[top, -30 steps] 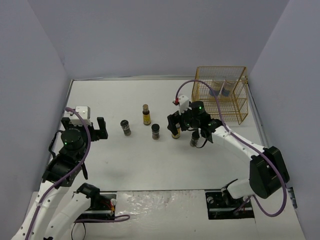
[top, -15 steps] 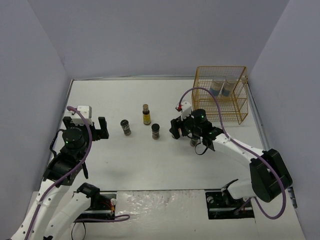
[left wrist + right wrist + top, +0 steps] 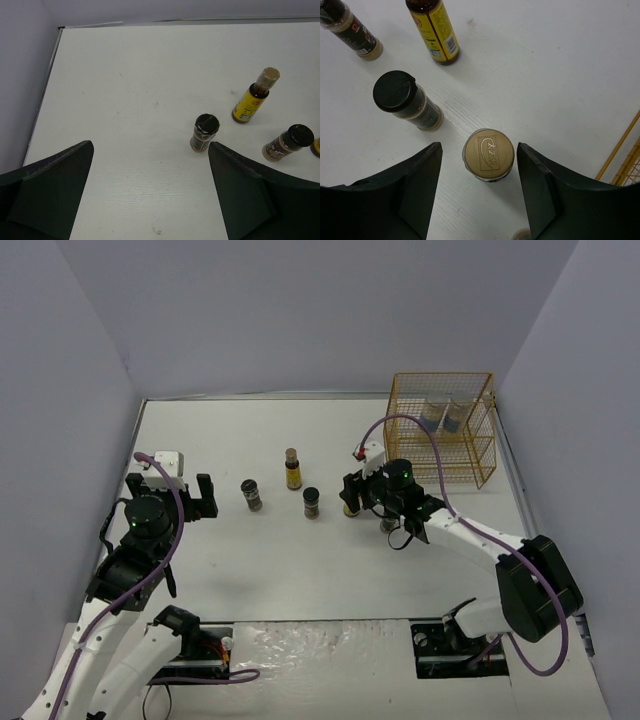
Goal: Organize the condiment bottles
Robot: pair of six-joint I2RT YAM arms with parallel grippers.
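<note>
On the worktop [image 3: 260,560], right pincer [image 3: 477,152] spread either side of an upright tan-capped bottle [image 3: 488,155], not gripping it, left pincer [image 3: 150,150] spread wide, holding nothing.

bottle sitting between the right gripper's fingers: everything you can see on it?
The bottle is seen from nearly straight above: a round tan cap with an embossed rectangular logo, a dark body just showing beneath. It stands upright on the white table, between the open fingers of the right gripper, closer to one finger than the other; no contact is visible. A black-lidded jar stands apart beside it.
</note>
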